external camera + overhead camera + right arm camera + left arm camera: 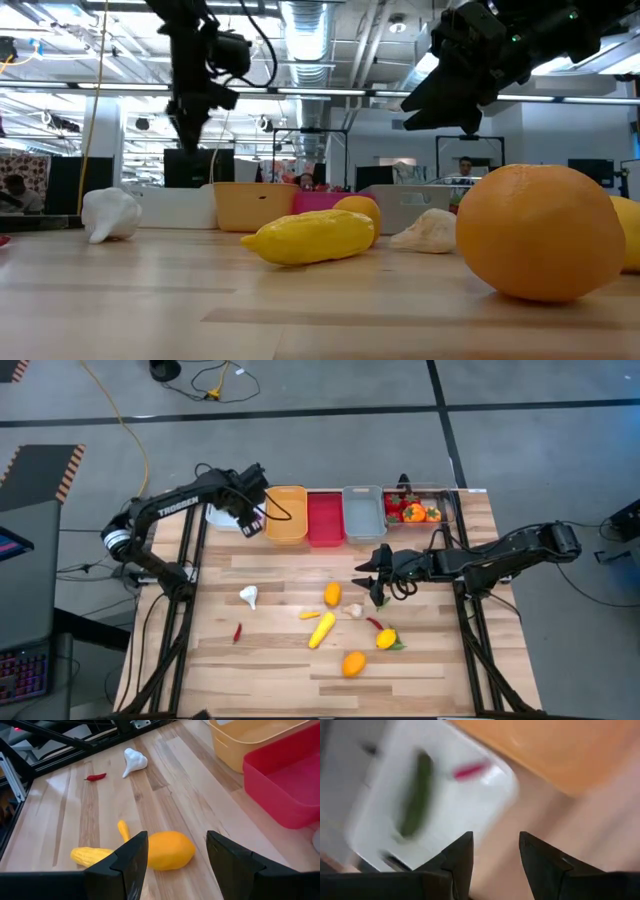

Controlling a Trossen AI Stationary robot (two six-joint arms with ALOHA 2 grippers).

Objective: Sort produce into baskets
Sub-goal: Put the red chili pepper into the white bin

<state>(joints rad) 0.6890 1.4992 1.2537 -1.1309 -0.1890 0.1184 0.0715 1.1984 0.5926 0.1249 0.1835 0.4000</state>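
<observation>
My left gripper (247, 520) (495, 852) is open and empty above the white basket (222, 515) (445, 795), next to the orange basket (285, 513). A green piece (415, 795) and a red chilli (469, 770) lie in the white basket. My right gripper (367, 582) (175, 852) is open and empty, above the table beside an orange pepper (332, 594) (167, 851). Yellow corn (321, 629), a white garlic (249, 596), a red chilli (237, 631), a lemon (386, 639) and an orange fruit (353, 663) lie on the table.
The red basket (324, 517), grey basket (363, 512) and clear basket (420, 508) stand in a row along the far edge; the clear one holds red and orange produce. A second garlic (352, 610), a second chilli (374, 623) and a small yellow piece (309, 614) lie mid-table.
</observation>
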